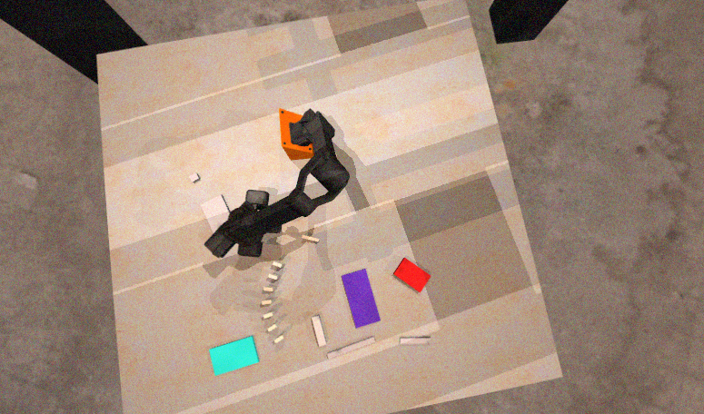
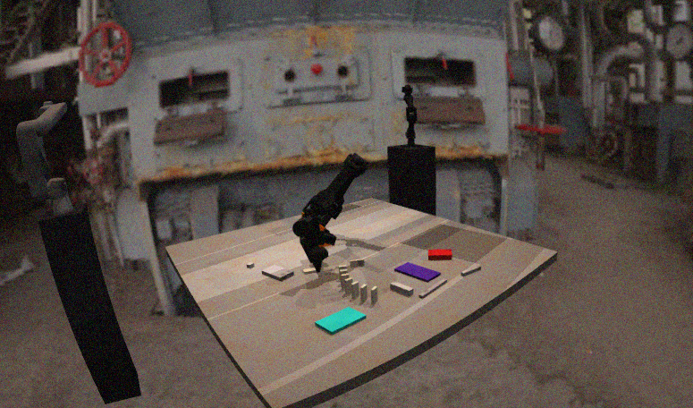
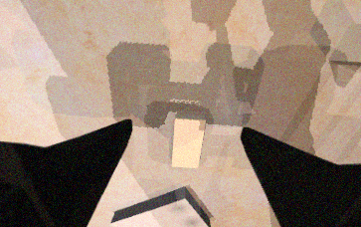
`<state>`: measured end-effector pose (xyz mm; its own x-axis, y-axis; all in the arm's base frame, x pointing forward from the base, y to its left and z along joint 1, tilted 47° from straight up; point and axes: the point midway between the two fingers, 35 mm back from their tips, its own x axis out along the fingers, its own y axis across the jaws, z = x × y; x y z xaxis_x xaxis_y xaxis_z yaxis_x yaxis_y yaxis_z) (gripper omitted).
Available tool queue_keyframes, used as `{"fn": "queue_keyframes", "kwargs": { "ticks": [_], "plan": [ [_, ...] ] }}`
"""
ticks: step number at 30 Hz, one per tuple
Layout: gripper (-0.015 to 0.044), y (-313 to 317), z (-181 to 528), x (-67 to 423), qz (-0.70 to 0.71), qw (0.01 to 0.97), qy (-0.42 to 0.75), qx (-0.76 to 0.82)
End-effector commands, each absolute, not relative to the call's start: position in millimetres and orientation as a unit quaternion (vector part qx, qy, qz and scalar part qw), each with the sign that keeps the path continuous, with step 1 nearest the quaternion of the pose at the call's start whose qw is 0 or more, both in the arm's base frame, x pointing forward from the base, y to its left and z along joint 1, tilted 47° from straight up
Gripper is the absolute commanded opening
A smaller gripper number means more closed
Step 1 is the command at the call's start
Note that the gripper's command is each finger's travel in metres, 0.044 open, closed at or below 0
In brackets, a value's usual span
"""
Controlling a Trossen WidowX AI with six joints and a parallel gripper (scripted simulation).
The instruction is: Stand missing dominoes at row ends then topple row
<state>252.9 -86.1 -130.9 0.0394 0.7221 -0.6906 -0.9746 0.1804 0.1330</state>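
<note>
gripper [image 3: 188, 149] is wide open, nothing in it, hovering over a loose domino [image 3: 188, 142] lying flat near the row [image 1: 271, 302]. i'd drop straight down, centre it between the fingers, then squeeze.

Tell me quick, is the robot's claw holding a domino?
Gripper: open, holding nothing; a flat-lying domino sits below, between the fingers.
</note>
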Motion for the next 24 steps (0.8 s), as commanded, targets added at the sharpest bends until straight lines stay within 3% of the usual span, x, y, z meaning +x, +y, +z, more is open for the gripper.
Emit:
{"fn": "queue_keyframes", "kwargs": {
  "ticks": [1, 12, 24],
  "plan": [
    [0.0440, -83.5, -134.0, 254.1, 0.607, 0.699, 0.327, -0.193],
    [0.0440, -75.5, -141.2, 254.2, 0.607, 0.699, 0.326, -0.193],
    [0.0125, -75.5, -141.2, 254.2, 0.607, 0.699, 0.326, -0.193]
  ]
}}
